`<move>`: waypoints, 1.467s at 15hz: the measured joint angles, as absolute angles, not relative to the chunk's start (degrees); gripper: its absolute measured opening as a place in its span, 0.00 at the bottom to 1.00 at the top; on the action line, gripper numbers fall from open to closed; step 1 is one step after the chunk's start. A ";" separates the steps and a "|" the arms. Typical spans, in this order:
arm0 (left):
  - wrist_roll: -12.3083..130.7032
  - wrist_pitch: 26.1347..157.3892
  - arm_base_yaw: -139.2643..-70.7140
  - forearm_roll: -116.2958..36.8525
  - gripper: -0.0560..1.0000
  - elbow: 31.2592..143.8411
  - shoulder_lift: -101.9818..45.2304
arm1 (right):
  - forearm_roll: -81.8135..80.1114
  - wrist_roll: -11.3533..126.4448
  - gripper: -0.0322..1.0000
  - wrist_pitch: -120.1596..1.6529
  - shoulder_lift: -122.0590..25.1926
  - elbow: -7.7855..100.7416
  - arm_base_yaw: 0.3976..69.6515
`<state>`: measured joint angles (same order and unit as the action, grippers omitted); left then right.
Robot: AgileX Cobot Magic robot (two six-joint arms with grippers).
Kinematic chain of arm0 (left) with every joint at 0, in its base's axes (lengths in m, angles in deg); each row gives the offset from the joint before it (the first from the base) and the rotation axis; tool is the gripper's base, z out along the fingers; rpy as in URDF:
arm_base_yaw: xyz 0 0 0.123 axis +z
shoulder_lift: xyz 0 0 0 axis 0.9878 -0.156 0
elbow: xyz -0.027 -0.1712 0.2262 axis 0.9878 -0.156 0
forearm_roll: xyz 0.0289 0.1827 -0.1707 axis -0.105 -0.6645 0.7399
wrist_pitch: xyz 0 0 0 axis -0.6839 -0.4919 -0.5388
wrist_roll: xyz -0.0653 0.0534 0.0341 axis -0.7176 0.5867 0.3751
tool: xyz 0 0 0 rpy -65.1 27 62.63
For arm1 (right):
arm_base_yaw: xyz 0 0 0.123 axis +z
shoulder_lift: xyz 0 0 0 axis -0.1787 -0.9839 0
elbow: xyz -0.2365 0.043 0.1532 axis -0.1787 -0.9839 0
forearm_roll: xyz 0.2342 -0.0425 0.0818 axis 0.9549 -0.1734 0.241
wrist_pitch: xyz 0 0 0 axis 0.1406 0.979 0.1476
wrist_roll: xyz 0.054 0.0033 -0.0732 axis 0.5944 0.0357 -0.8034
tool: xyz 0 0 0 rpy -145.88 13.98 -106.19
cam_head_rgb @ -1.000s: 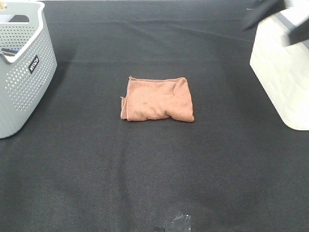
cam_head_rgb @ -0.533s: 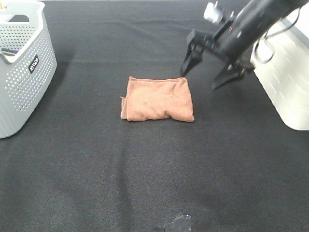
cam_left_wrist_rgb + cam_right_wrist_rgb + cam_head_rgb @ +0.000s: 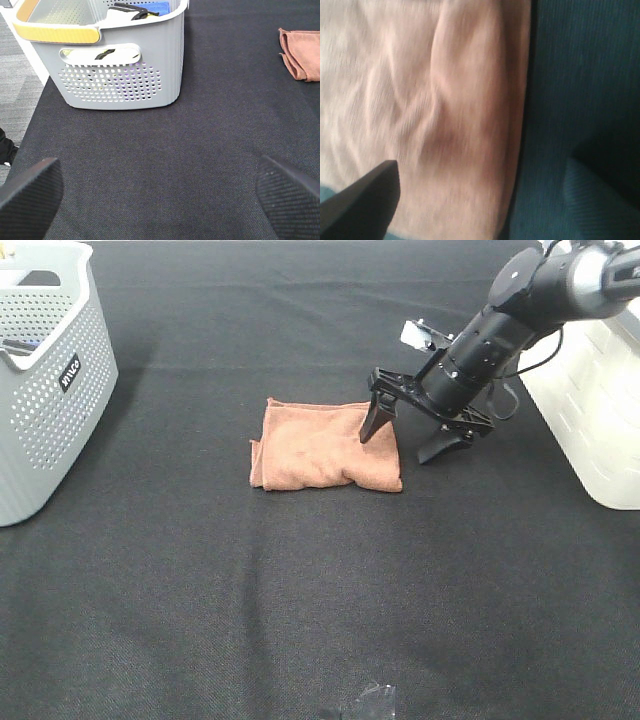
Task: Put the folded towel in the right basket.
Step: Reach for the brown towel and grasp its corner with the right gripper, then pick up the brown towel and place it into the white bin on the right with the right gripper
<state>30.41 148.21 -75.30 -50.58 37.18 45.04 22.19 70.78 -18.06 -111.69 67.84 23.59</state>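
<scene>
The folded rust-brown towel (image 3: 325,445) lies flat on the black table in the middle of the high view. My right gripper (image 3: 405,440) is open and straddles the towel's right edge, one finger over the cloth, the other over the table beside it. The right wrist view shows the towel (image 3: 435,110) close up between the fingertips (image 3: 365,200). The right basket (image 3: 590,400) is white and stands at the right edge. My left gripper (image 3: 160,192) is open and empty, low over bare table; the towel's corner (image 3: 300,52) shows far off.
A grey perforated basket (image 3: 45,370) with items inside stands at the left edge; it also shows in the left wrist view (image 3: 115,55). A small clear scrap (image 3: 370,702) lies near the table's front edge.
My right arm has swung in from the upper right by the white basket and come down to the towel's right edge, with the gripper open. The towel has not moved.
</scene>
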 joint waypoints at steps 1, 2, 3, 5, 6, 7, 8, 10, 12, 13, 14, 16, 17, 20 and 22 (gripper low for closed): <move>30.41 148.21 -75.30 -50.58 0.97 37.18 45.04 | 22.42 70.78 0.87 -18.40 -112.32 69.11 23.53; 30.41 148.21 -75.30 -50.58 0.97 37.18 45.04 | 22.48 70.78 0.87 -18.97 -112.95 70.08 23.53; 30.41 148.21 -75.30 -50.58 0.97 37.18 45.04 | 22.65 70.78 0.87 -19.66 -113.24 70.42 23.53; 30.41 148.21 -75.30 -50.58 0.97 37.18 45.04 | 23.11 70.78 0.85 -19.83 -114.04 70.82 23.47; 30.41 148.21 -75.30 -50.58 0.97 37.18 45.04 | 23.34 70.78 0.85 -19.72 -114.27 71.00 23.47; 30.41 148.21 -75.30 -50.58 0.97 37.18 45.04 | 24.14 70.78 0.85 -19.66 -114.67 71.11 23.47; 30.41 148.21 -75.30 -50.53 0.97 37.18 45.04 | 25.57 70.78 0.84 -19.89 -115.01 71.17 23.53; 30.41 148.21 -75.30 -50.53 0.97 37.18 45.04 | 31.48 70.21 0.83 -21.49 -116.85 71.80 25.02; 30.41 148.21 -75.30 -50.53 0.97 37.18 45.04 | 37.15 68.03 0.79 -23.27 -118.68 72.31 28.63; 30.41 148.21 -75.30 -50.53 0.97 37.18 45.04 | 38.58 67.46 0.75 -23.96 -119.14 72.37 30.29; 30.41 148.21 -75.30 -50.53 0.97 37.18 45.04 | 39.38 67.29 0.69 -24.42 -119.37 72.37 31.61; 30.41 148.21 -75.30 -50.53 0.97 37.18 45.04 | 39.50 67.23 0.40 -24.30 -120.05 72.31 32.18; 30.41 148.21 -75.30 -50.53 0.97 37.18 45.04 | 39.27 67.23 0.27 -24.24 -120.05 72.31 32.18; 30.41 148.21 -75.30 -50.53 0.97 37.18 45.04 | 38.35 66.89 0.27 -24.02 -119.77 72.31 32.18; 30.41 148.21 -75.30 -50.53 0.97 37.18 45.04 | 34.74 66.08 0.27 -21.78 -117.76 71.68 32.35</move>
<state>30.41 148.21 -75.30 -50.53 37.18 45.04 34.74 66.08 -21.78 -117.76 71.68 32.35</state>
